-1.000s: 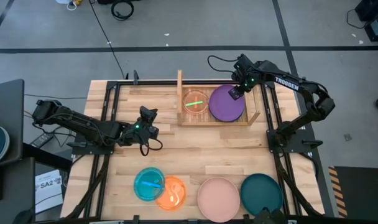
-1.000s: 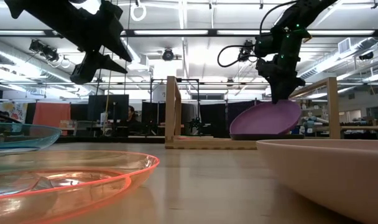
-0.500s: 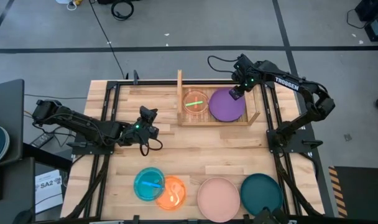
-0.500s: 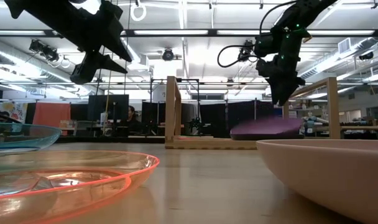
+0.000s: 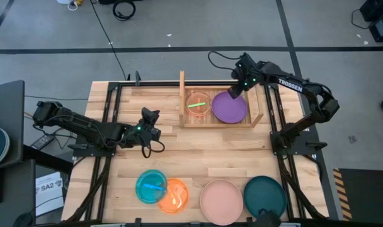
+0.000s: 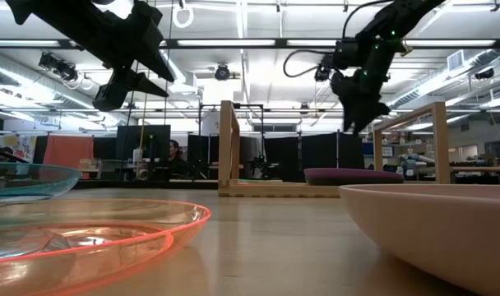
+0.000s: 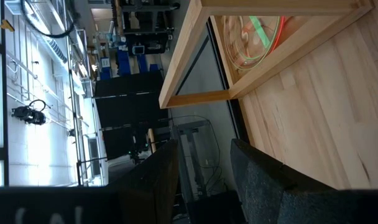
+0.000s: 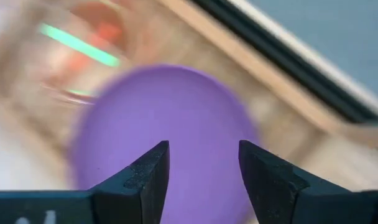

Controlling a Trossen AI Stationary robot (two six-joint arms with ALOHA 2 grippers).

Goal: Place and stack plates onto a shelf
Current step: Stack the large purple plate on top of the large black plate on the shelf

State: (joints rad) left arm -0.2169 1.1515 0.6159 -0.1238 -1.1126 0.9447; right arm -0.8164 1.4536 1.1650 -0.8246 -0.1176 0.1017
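Plank boards make up the counter, where the shelf is set at the far edge. Its right half is filled by the purple plate, laid flat beside a small red plate so stacking room is kept. Pink and teal plates are kept at the near edge. Above the shelf's far edge the right claw is held spread and empty; mid-counter the left claw is parked, spread.

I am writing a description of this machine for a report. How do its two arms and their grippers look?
Both arms are dark, jointed metal with black cables looping along them. The right arm carries white "TROSSEN" lettering, and small green lights glow near each wrist. The left gripper and the right gripper each have two dark, flat, blocky fingers.
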